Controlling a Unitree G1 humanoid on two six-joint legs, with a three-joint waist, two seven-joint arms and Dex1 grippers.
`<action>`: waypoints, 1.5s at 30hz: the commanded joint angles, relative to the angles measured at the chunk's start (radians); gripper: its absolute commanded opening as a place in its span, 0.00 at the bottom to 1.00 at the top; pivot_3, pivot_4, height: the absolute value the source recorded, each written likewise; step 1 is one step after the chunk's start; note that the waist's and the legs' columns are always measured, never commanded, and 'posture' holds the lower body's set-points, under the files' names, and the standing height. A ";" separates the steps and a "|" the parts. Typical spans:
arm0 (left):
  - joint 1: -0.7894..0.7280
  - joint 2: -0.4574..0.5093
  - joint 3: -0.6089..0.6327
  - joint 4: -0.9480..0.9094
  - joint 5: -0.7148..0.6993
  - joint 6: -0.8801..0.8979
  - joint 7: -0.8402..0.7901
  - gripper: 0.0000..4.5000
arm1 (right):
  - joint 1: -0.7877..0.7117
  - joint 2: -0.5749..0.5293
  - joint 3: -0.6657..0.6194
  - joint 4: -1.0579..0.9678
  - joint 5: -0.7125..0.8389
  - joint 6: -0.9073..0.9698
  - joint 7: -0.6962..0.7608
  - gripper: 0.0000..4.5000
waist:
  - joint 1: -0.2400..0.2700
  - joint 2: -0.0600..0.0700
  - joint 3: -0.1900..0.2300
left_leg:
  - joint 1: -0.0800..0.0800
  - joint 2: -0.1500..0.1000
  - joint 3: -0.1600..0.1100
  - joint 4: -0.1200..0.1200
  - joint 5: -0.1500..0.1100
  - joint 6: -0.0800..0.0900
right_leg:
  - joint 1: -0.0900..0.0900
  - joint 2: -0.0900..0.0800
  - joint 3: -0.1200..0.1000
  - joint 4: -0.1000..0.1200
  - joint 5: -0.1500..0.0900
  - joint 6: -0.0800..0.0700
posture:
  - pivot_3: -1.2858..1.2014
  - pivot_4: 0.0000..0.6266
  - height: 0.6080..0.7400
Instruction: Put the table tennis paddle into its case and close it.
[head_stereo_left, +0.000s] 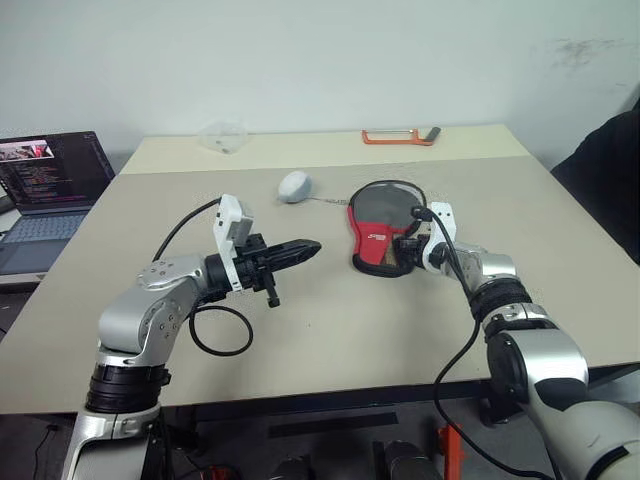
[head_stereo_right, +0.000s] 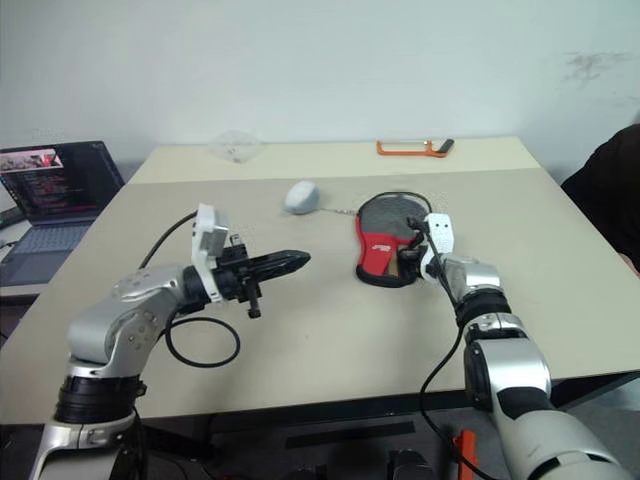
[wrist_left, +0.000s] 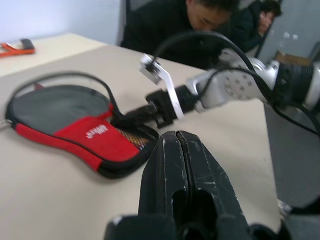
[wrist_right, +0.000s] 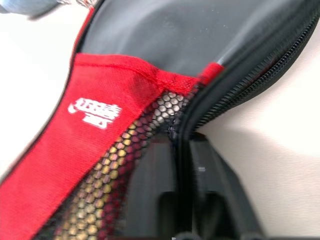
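Observation:
The case (head_stereo_left: 375, 232), a black pouch with a red panel and white logo, lies on the table right of centre with its zipper rim gaping. The table tennis paddle sits inside it: its dark face (wrist_left: 60, 107) shows in the opening, and light wood shows through the mesh pocket (wrist_right: 130, 150). My right gripper (head_stereo_left: 408, 240) is at the case's near right edge, shut on the zipper rim (wrist_right: 240, 75). My left gripper (head_stereo_left: 305, 250) hovers above the table left of the case, shut and holding nothing, pointing toward it.
A white rounded object (head_stereo_left: 294, 186) lies just behind and left of the case. An orange-handled tool (head_stereo_left: 398, 137) and a clear plastic piece (head_stereo_left: 222, 135) lie at the far edge. A laptop (head_stereo_left: 50, 190) stands off the table's left. A person (head_stereo_left: 610, 170) sits beyond the right edge.

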 joint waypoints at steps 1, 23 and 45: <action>0.015 0.031 -0.002 -0.064 -0.048 0.027 -0.044 0.00 | -0.014 0.027 -0.011 0.019 0.018 0.035 0.030 0.01 | 0.000 0.000 0.000 | 0.000 0.000 0.000 0.000 0.000 0.000 | 0.000 0.000 0.000 0.000 0.000 0.000 | 0.52 0.24 1.00; 0.188 0.184 0.000 -0.166 -0.086 0.004 -0.233 0.00 | 0.461 0.139 0.126 -1.020 0.186 0.677 -0.006 0.01 | -0.004 0.000 0.000 | -0.001 0.002 0.000 -0.002 -0.001 0.000 | -0.002 0.000 0.000 -0.002 0.000 0.000 | 0.52 0.24 1.00; 0.303 0.328 0.027 -0.150 -0.062 -0.080 -0.350 0.00 | 0.717 0.175 0.219 -1.408 0.318 0.920 -0.039 0.01 | 0.004 0.000 0.000 | -0.003 0.003 -0.003 -0.003 -0.002 -0.001 | -0.003 0.000 -0.002 -0.005 -0.001 0.000 | 0.52 0.24 1.00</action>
